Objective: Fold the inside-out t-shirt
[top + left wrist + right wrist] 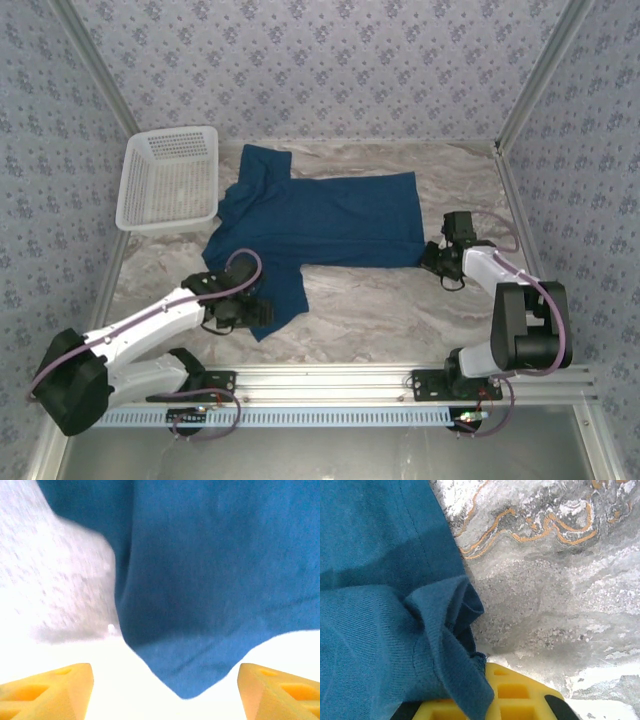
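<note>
- The blue t-shirt (320, 215) lies spread out on the surface (400, 310), just beside the white basket (170, 180).
- The left fingers (258, 310) are wide apart, holding nothing, at a near corner of the t-shirt.
- The right fingers (505, 697) are pinched tight on the t-shirt's edge, and the cloth is bunched up there.

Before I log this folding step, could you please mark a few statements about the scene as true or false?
The right gripper is shut on the t-shirt's edge. True.
The left gripper is shut on a sleeve. False: its jaws stand apart, with a corner of cloth between them.
The basket stands at the table's far left. True.
The t-shirt lies in the basket. False: it lies on the table, beside the basket.
</note>
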{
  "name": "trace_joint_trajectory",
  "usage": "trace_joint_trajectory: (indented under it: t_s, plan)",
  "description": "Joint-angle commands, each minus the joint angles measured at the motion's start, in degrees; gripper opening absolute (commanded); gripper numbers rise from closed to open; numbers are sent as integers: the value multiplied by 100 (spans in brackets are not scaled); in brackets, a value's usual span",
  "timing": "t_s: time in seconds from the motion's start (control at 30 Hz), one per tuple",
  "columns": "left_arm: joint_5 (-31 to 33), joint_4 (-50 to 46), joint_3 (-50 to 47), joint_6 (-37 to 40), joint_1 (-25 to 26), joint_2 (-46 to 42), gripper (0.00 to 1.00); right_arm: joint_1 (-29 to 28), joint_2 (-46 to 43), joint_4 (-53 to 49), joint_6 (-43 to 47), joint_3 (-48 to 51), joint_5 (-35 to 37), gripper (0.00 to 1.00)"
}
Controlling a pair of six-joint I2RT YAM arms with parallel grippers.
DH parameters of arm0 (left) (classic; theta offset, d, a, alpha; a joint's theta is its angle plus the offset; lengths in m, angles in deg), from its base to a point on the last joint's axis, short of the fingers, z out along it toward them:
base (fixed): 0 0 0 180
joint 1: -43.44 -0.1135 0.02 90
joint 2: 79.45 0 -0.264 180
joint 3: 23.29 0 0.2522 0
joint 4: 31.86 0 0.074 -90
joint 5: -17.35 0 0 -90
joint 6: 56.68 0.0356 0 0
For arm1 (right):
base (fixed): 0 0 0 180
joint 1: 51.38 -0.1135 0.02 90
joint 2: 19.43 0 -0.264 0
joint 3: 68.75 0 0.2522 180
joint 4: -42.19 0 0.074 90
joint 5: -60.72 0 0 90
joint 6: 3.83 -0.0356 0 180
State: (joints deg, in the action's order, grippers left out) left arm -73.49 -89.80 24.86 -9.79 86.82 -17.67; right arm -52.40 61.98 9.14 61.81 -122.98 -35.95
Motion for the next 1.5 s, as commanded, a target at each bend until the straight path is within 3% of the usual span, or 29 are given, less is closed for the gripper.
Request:
trace_joint_trajectory:
  t_s: [0.0, 0.13, 0.37, 0.7, 0.83, 0.97, 1.2, 1.33, 1.47]
  plan:
    - [-416, -313, -161, -534, 215, -67, 76, -19, -59, -170, 185, -141, 48, 0]
    - [-712, 363, -339, -568, 283, 228, 72, -18, 19, -93, 228, -183, -34, 0]
    - [-435, 794, -231, -466, 460, 966, 57, -17, -59, -193, 300, -233, -138, 0]
    - [-11, 1137, -414, -348, 478, 1317, 23, -11, -159, -183, 326, -180, -127, 0]
    - [130, 1416, -391, -167, 463, 1337, 0, -18, -144, -284, 380, -302, 301, 0]
    - [395, 1299, -272, -140, 376, 1056, 0, -29, -118, -549, 489, -502, 709, 0]
    - [578, 722, 427, 327, -685, -453, 0, -85, -232, -1061, 786, -987, 1425, 0]
    - [655, 457, 1272, 861, -1931, -1216, 0, -73, -487, -1200, 1232, -1388, 1996, 0]
    - [458, 494, 2213, 1191, -3177, -1484, 0, 18, -775, -1122, 1518, -1825, 2130, 0]
